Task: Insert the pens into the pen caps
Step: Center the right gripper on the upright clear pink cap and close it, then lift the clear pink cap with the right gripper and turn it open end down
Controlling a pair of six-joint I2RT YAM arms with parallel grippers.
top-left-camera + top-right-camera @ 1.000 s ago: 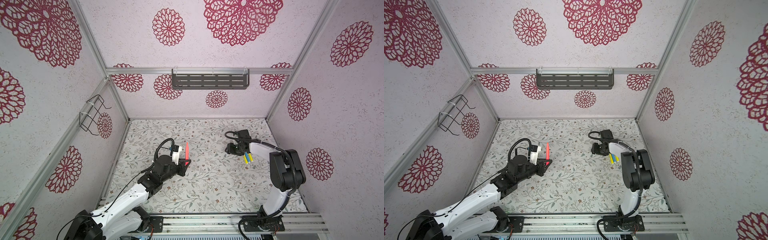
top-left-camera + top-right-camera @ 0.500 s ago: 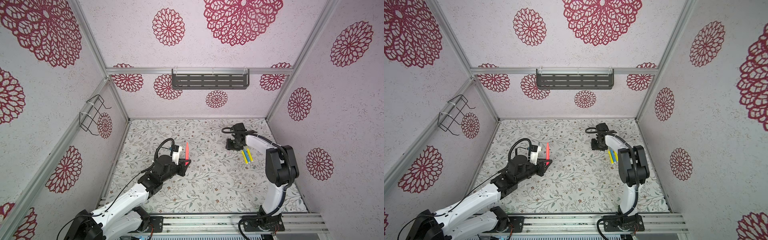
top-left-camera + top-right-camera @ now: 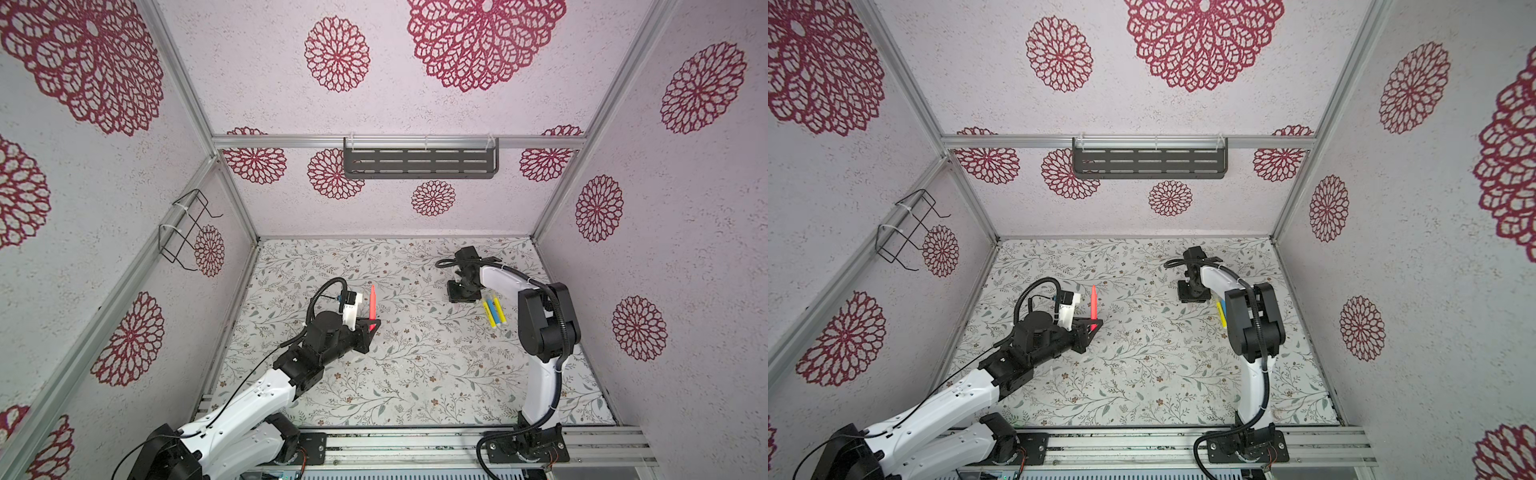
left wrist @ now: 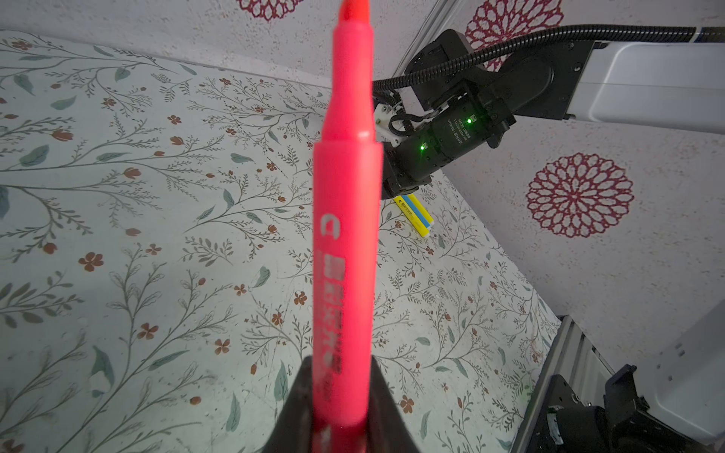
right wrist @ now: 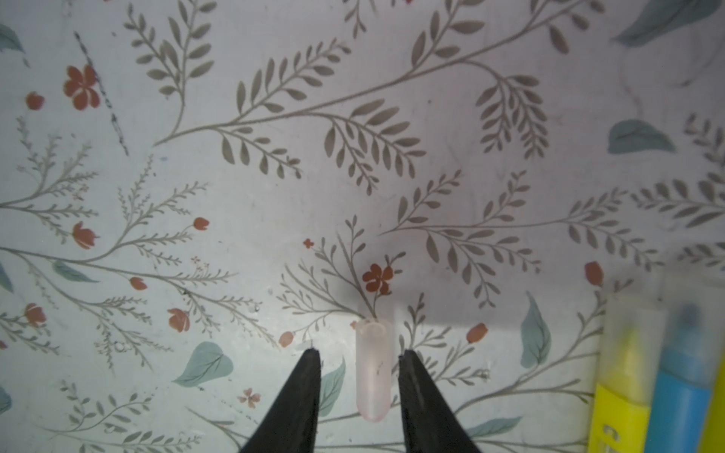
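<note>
Translucent plastic is the difficulty here: the pen cap (image 5: 373,372) lies on the floral desk (image 3: 415,361) between the parted jaws of the right end effector (image 5: 359,352), with a gap on each side. The jaws should close centred and gently so the tube neither rolls nor squirts out. Only the right wrist view shows the cap. Both top views miss it, yet show the left end effector (image 3: 371,327) clamped on the upright red-pink pen (image 3: 372,300) at 9 o'clock, and the yellow and blue pens (image 3: 494,312) at 4 o'clock of the right end effector.
</note>
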